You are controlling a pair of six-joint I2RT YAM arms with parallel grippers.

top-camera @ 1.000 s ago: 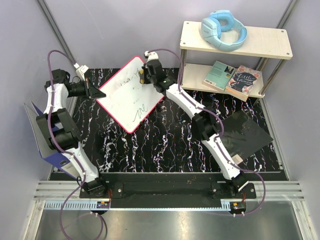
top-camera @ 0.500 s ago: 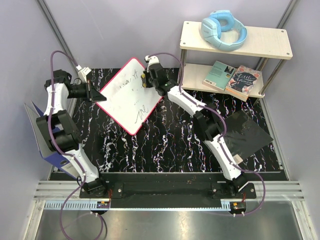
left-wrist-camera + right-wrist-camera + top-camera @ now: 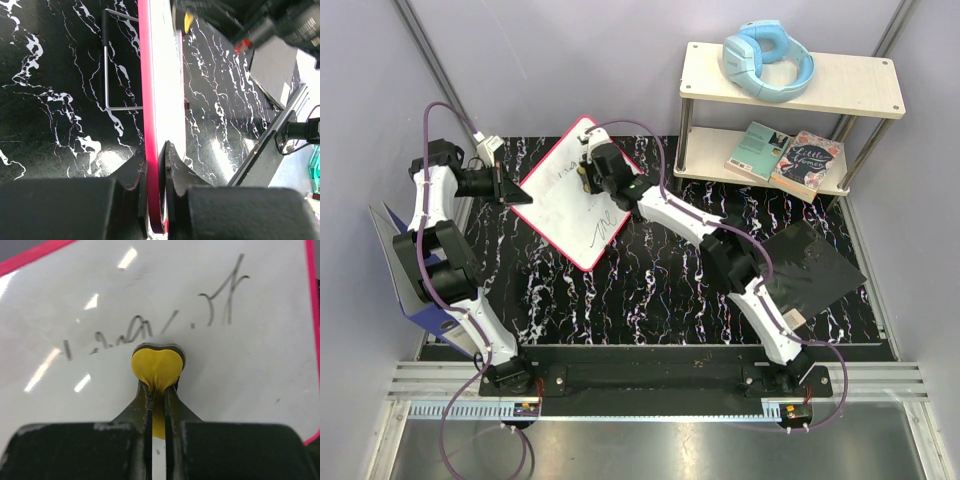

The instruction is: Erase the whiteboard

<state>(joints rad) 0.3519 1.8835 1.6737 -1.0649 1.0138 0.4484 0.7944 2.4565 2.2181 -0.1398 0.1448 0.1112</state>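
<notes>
The whiteboard (image 3: 570,200), white with a red-pink rim and dark handwriting, stands tilted up off the black marbled table. My left gripper (image 3: 516,192) is shut on its left edge; the left wrist view shows the rim (image 3: 149,100) edge-on between the jaws. My right gripper (image 3: 588,170) is shut on a yellow eraser (image 3: 156,369) and presses it on the board face (image 3: 250,365), just below a row of scribbles. More writing lies up and to the right of the eraser.
A wooden shelf (image 3: 840,85) at the back right holds blue headphones (image 3: 768,58) and two books (image 3: 786,158). A black flat pad (image 3: 810,268) lies at the right. A blue-grey folder (image 3: 395,260) leans at the left. The board's wire stand (image 3: 107,65) shows behind it.
My right gripper has slid the eraser leftward and towards me across the upper board, from near its upper-right edge to the upper middle. The board has tilted and shifted slightly. The left gripper keeps its hold.
</notes>
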